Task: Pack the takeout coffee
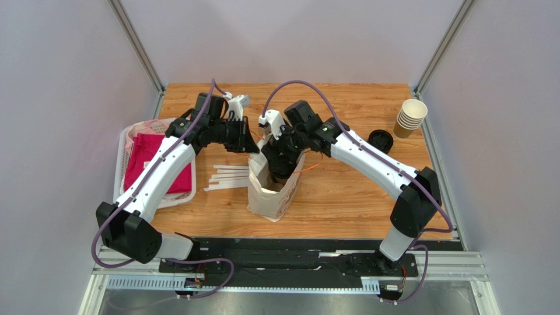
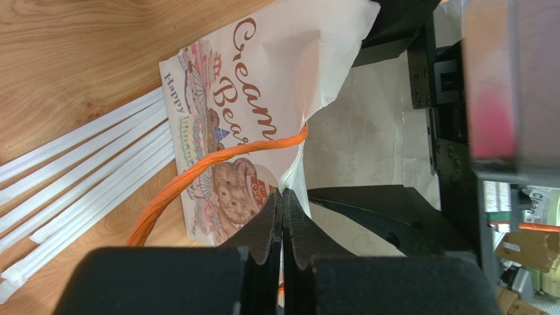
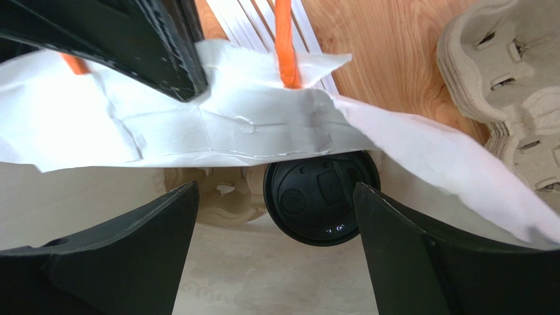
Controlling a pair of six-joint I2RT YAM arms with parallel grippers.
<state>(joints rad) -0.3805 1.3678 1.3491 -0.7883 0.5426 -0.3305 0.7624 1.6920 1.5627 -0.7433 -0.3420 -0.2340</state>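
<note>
**Item:** takeout coffee, a paper cup under a round black plastic lid (image 3: 321, 197) (only the lid shows; the cup body is hidden below it).
**Location:** low inside the white printed paper bag (image 1: 268, 197), lid facing up, beside a piece of moulded pulp.

**Right claw** (image 3: 275, 191): reaching into the bag mouth, fingers spread wider than the lid and gripping nothing.
**Left claw** (image 2: 284, 209): pressed together on the bag's rim, next to the orange twisted-paper handle (image 2: 197, 167).

**Progress:** the cup appears to be packed. By my reading, what remains is lifting the right claw out and letting go of the rim (whether any closing of the bag is wanted, the task does not say).

**Edges and room:**
- The crumpled rim folds over part of the lid, so the way out is narrow and a finger could snag the paper or the handle.
- White paper-wrapped straws (image 1: 227, 177) lie just beside the bag on the wooden desk (image 1: 342, 197).
- Beige pulp cup carriers (image 3: 506, 85) sit near the rim on the other side.
- To the right the desk offers more room.
</note>
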